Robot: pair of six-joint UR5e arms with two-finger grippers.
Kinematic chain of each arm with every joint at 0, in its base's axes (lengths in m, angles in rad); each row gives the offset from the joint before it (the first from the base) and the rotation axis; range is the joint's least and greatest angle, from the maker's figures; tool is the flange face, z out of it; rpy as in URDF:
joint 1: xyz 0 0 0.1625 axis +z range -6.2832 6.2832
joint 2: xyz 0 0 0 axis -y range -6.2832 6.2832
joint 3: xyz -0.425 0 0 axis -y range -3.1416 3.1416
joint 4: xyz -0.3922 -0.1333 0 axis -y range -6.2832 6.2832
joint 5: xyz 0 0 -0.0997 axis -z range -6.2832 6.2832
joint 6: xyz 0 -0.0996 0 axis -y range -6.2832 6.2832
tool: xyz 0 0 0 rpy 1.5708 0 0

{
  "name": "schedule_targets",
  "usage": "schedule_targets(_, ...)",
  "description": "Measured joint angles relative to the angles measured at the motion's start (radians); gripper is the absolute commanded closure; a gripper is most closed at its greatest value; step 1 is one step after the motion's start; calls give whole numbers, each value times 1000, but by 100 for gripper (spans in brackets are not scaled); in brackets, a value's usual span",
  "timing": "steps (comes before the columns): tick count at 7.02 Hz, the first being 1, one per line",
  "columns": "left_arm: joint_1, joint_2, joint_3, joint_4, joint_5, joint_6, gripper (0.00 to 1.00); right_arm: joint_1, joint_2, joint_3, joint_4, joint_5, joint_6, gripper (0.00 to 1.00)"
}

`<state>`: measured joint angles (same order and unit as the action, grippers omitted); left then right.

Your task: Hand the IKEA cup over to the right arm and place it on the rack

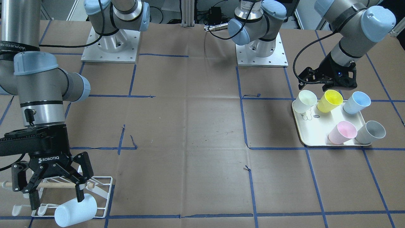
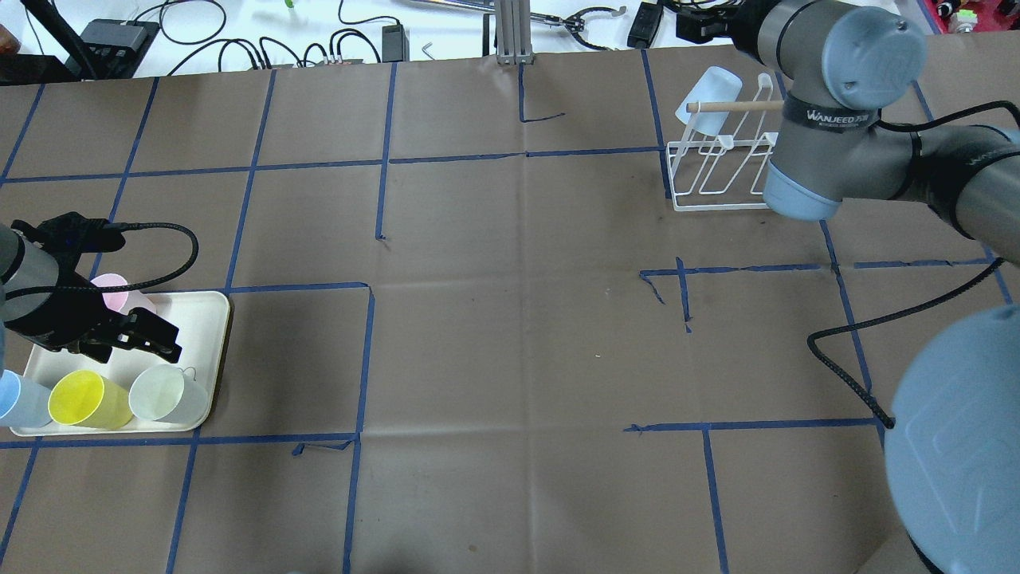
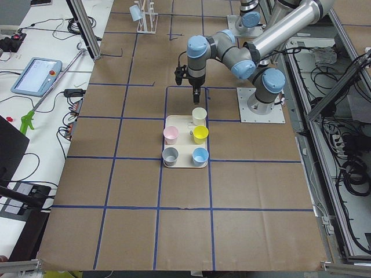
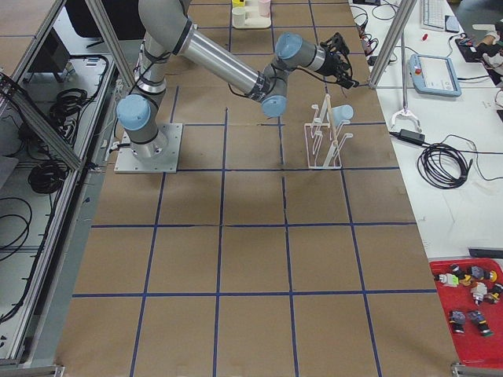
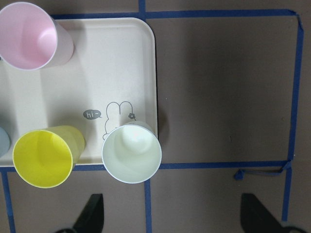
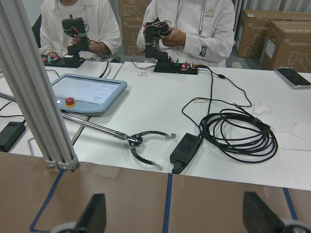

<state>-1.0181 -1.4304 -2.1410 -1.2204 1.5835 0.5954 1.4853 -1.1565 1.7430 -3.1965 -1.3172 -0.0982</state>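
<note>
Pale blue, the cup (image 1: 76,210) sat tilted on the white wire rack (image 1: 109,196), just below the right gripper (image 1: 56,194). Its jaws stood spread, and one fingertip seemed to touch the cup. The left gripper (image 5: 172,216) hovered, jaws apart, above the tray (image 5: 121,58).

Pale blue cup (image 2: 712,97) rests tilted on the white rack (image 2: 741,105).

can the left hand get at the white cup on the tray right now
Probably yes. The left hand hangs open above the white cup, which stands upright at the tray's corner with nothing over it. The yellow cup stands close beside it, so a finger on that side may fit tightly.
</note>
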Motion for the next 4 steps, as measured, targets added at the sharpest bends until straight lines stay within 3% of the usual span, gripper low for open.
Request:
schedule_targets(1, 1, -27, -38, 64, 1, 1, 1, 47, -22, 14, 7, 3, 112, 0)
schedule_targets(4, 1, -76, -101, 137, 3, -1, 1, 121, -104, 117, 4, 14, 772, 0)
